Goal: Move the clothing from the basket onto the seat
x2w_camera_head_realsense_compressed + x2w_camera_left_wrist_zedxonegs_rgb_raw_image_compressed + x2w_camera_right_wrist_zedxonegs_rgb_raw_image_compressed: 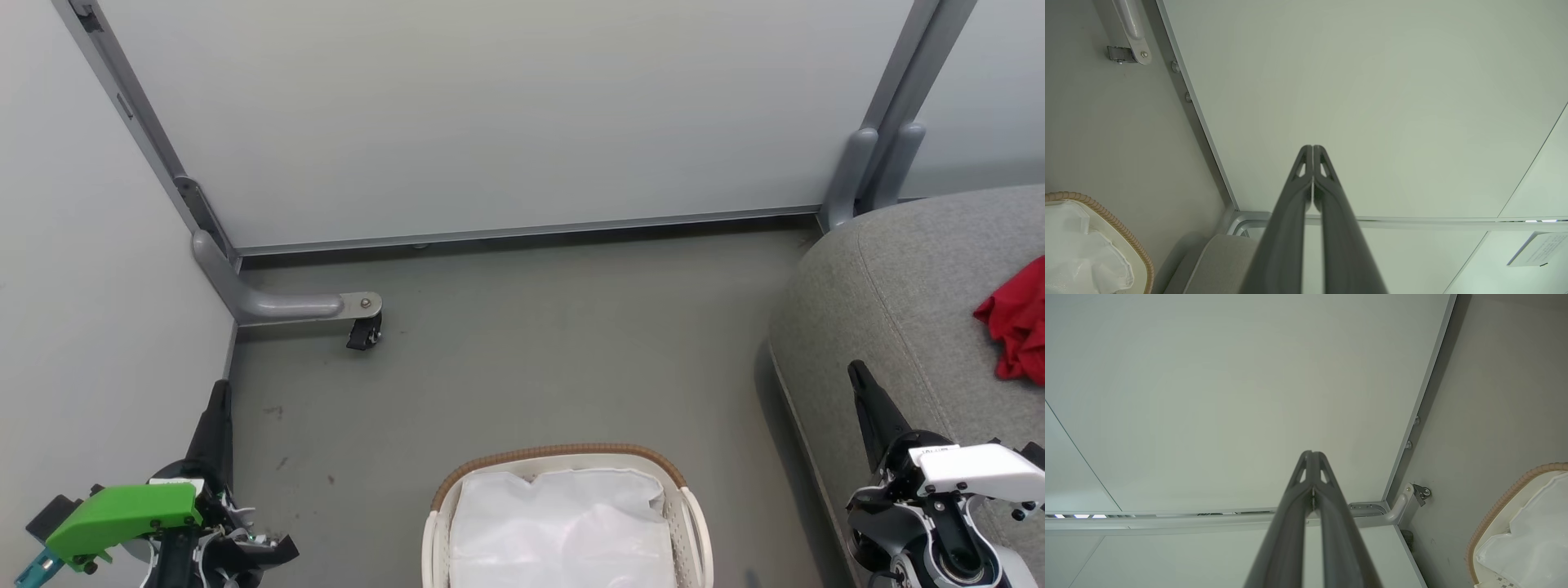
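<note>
nearest, the basket [563,449] sits on the grey floor [531,351] at bottom centre: white perforated plastic with a brown woven rim and white loop handles, a crumpled white liner sheet [563,523] inside; the left gripper [219,392] stands to its left and the right gripper [857,374] to its right, each with its dark fingers pressed together, holding nothing; on the right, the seat [890,286], rounded grey fabric with stitched seams, carries a bunched bright red garment [1016,322] at its right edge; farther off, a castor foot [363,331] and pale partition panels [506,122]
</note>
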### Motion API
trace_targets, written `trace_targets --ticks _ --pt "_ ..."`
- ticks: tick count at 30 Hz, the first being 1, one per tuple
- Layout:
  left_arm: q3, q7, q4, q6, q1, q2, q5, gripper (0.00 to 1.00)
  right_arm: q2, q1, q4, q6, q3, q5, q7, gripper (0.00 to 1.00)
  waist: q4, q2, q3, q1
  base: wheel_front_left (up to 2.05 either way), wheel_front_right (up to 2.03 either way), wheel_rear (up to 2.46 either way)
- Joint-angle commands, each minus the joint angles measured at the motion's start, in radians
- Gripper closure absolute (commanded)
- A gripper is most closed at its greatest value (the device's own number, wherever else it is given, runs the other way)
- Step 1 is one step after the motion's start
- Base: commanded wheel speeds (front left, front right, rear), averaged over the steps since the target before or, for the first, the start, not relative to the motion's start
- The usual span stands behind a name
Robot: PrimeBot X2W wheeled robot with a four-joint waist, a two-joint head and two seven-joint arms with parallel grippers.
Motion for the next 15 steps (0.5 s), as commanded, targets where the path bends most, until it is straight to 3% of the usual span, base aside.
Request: trace_targets --ticks 1,15 --pt "0.002 0.004 -0.001 -0.006 -0.009 0.007 -0.003 1.00 -0.006 0.011 -0.004 0.000 -0.001 0.003 0.001 1.00 0.000 0.0000 0.000 0.0000 0.00 0.00 0.00" --pt "0.002 0.004 -0.002 -0.006 -0.009 0.007 -0.003 1.00 -0.006 0.011 -0.004 0.000 -0.001 0.003 0.001 1.00 0.000 0.0000 0.000 0.0000 0.00 0.00 0.00"
